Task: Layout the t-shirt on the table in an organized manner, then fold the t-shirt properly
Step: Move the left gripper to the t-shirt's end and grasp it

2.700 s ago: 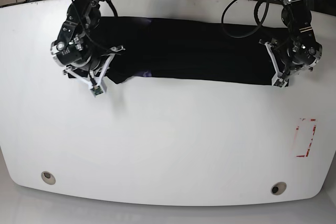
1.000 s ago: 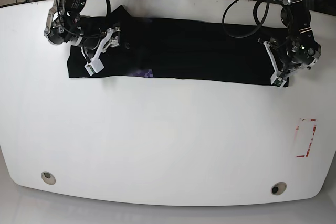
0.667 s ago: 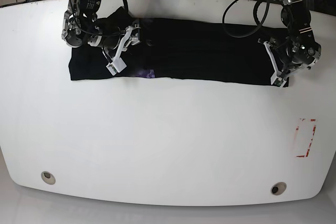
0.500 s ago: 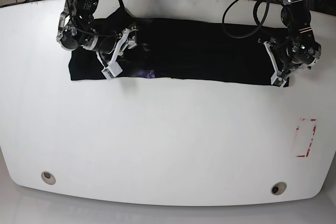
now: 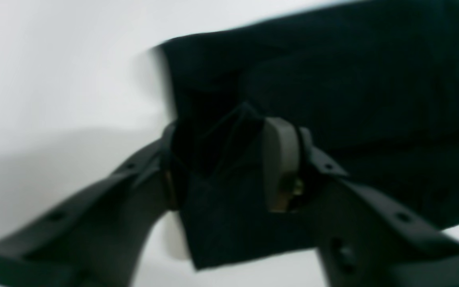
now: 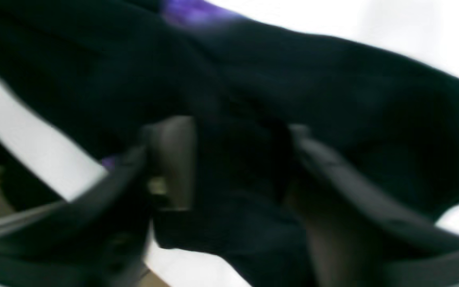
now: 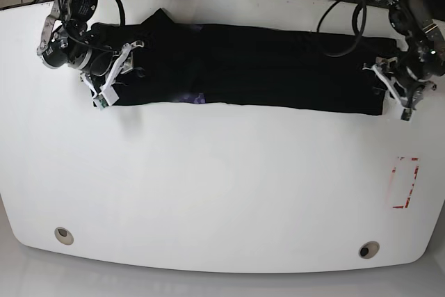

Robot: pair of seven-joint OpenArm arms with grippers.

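T-shirt (image 7: 250,67) — black, drawn out as a long narrow band across the far part of the white tabletop (image 7: 208,186), a sliver of purple showing at its near edge. Held at neither end: the left gripper (image 5: 221,167) is open above a bunched corner of cloth, no fabric pinched between its pads as the left wrist view shows; the right gripper (image 6: 237,159) likewise has dark fabric below its open fingers, though that view is blurred. Judged purpose of the two open grippers — a new hold on the cloth, so the folded band lies straight and flat before the next fold. Other items: a red-and-white tape rectangle (image 7: 405,183) near the tabletop's right edge, well apart from the cloth; two round grommet holes (image 7: 63,235) along the near edge; cables beyond the far rim. Obstructions: nothing lies on the open surface near the shirt; a hump of cloth rises at the far edge by the right arm.
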